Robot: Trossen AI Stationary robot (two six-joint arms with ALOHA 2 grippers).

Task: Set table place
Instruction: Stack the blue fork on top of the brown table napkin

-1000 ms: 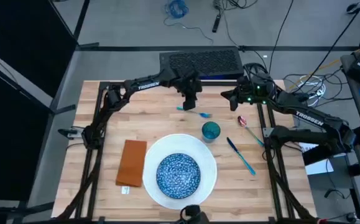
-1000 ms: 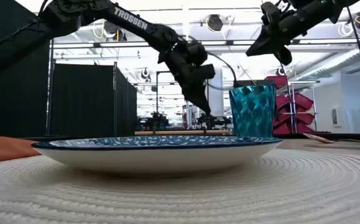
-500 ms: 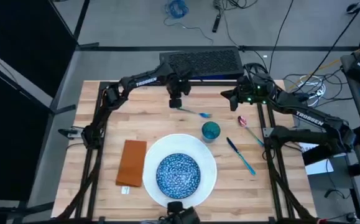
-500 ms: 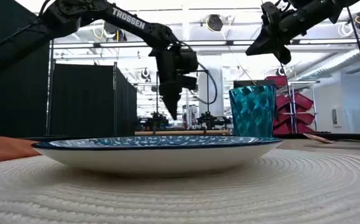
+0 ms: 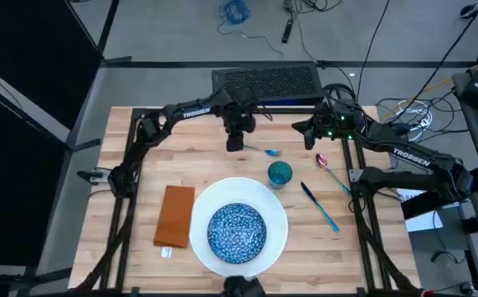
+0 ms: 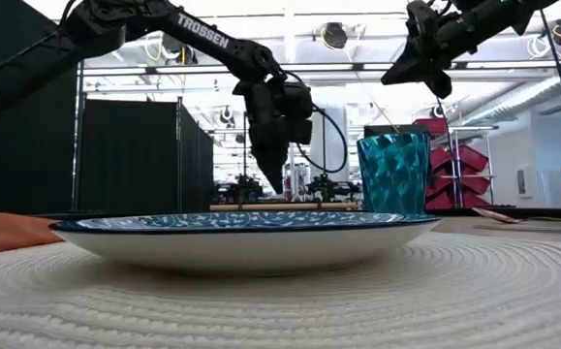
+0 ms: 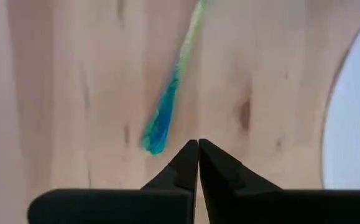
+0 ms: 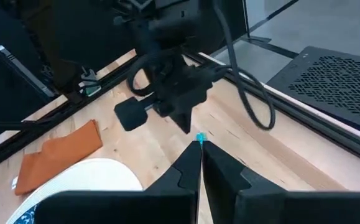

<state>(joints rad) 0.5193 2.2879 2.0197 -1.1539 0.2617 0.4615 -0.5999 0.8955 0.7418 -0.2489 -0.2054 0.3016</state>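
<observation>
On the table point(image 5: 139, 165) a white round placemat carries a blue patterned plate point(image 5: 237, 231). An orange-brown napkin point(image 5: 175, 216) lies flat to its left and a teal cup point(image 5: 280, 174) stands at its far right rim. A slim teal cutlery piece point(image 5: 259, 149) lies flat beyond the cup. My left gripper point(image 5: 235, 142) is shut and points down just beside this piece's handle end point(image 7: 160, 127), a little above the wood. My right gripper point(image 5: 305, 128) is shut and hangs high over the far right.
Two more cutlery pieces lie right of the cup: a teal-handled one point(image 5: 319, 206) and a spoon point(image 5: 331, 172). A black perforated box point(image 5: 267, 82) stands along the table's far edge. Bare wood lies left of the napkin and at the near right.
My left gripper has gone a short way toward the table's left edge and has turned from a slant to point straight down, beside the handle end of the teal cutlery piece. The piece lies where it was. My right arm has kept still.
</observation>
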